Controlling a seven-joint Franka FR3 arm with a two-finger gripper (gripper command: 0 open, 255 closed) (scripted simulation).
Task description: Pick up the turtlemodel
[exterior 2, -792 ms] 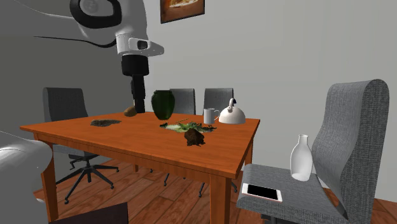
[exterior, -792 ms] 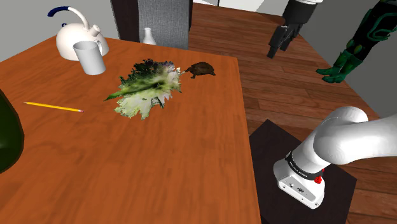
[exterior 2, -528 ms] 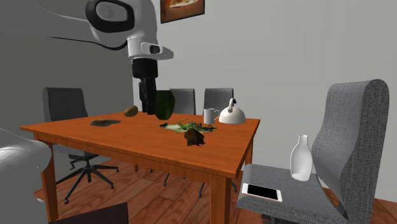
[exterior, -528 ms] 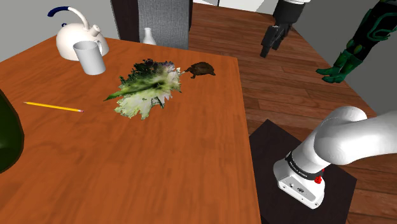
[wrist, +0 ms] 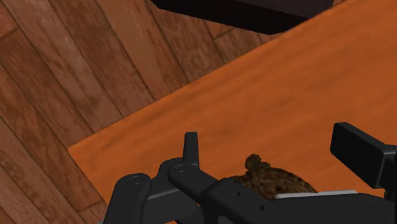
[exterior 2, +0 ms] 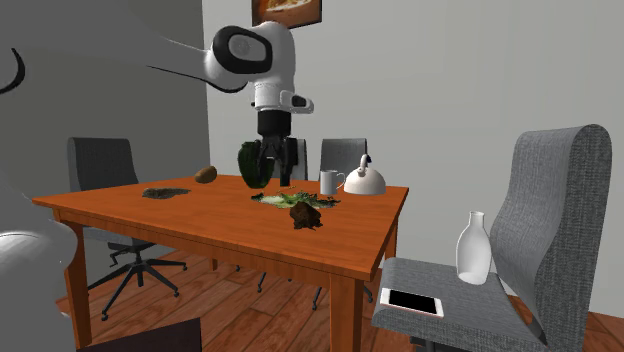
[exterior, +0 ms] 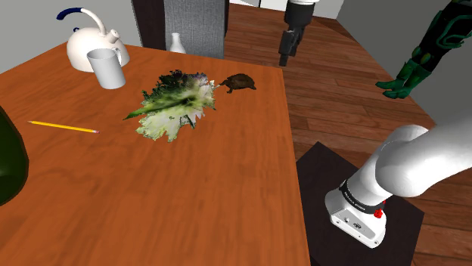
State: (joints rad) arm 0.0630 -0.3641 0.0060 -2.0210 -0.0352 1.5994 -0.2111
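Observation:
The turtle model (exterior: 238, 82) is small and dark brown, and sits on the orange wooden table (exterior: 189, 196) near its far right corner, beside a lettuce leaf (exterior: 175, 104). My black gripper (exterior: 285, 57) hangs above the table edge, just to the right of the turtle in the shoulder view. In the second exterior view the gripper (exterior 2: 275, 172) is low above the tabletop, behind the turtle (exterior 2: 305, 214). In the wrist view the turtle (wrist: 275, 181) lies below, between the fingers (wrist: 191, 146), which stand well apart and touch nothing. The gripper (wrist: 273, 149) is open.
A white kettle (exterior: 87, 41), a white cup (exterior: 106, 68), a pencil (exterior: 64, 127) and a dark green vase (exterior: 7, 162) share the table. A grey chair (exterior 2: 540, 230) holds a white bottle (exterior 2: 473, 250) and a phone (exterior 2: 412, 301). Wooden floor lies beyond the table edge.
The gripper has swung from over the floor toward the shoulder view's left and now hangs by the table edge near the turtle. Nothing on the table has moved.

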